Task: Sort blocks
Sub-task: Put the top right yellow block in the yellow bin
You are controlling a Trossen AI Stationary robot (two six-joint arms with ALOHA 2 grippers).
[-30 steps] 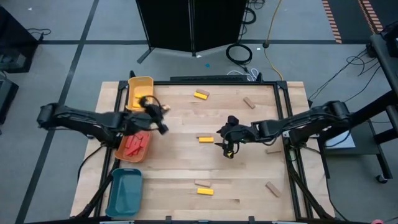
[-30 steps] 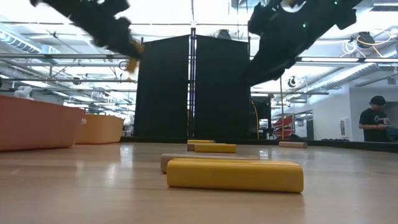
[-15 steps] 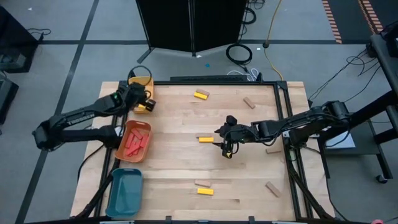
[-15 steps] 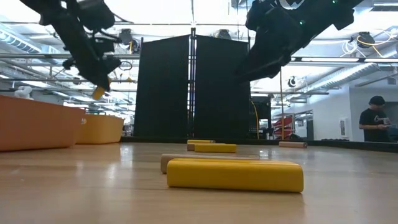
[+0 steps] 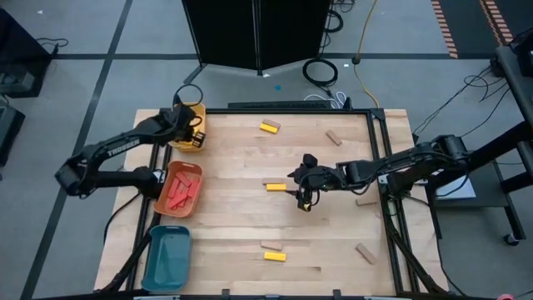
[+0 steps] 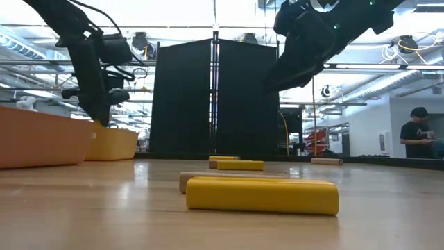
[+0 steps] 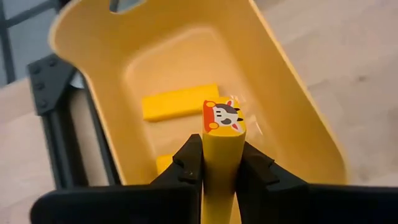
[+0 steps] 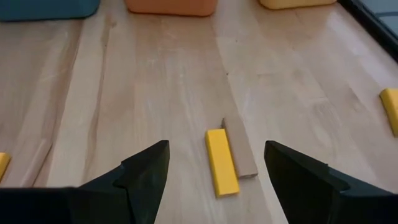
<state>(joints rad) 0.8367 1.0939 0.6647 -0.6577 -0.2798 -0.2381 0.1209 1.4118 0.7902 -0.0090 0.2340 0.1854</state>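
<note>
My left gripper hangs over the yellow tray at the table's far left and is shut on a yellow block. Two more yellow blocks lie on the tray's floor. My right gripper stands open above the table's middle. Below and ahead of it a yellow block lies flat on the wood, side by side with a tan block. Neither is touched. My left gripper pinches the yellow block by its two long sides between its two fingers. The fingers slant down from the table's left and lie along the block. Its free end, bearing a small picture, juts past the fingertips, clear above the tray's floor.
An orange tray with red blocks and a teal tray stand along the left edge. Loose blocks lie about: yellow, tan, tan, tan, and a yellow-tan pair near the front. A person stands far off.
My left gripper has swung with the yellow block from beside the orange tray toward the table's far left corner. It has sunk and turned, and now stands over the yellow tray, still shut on the block.
</note>
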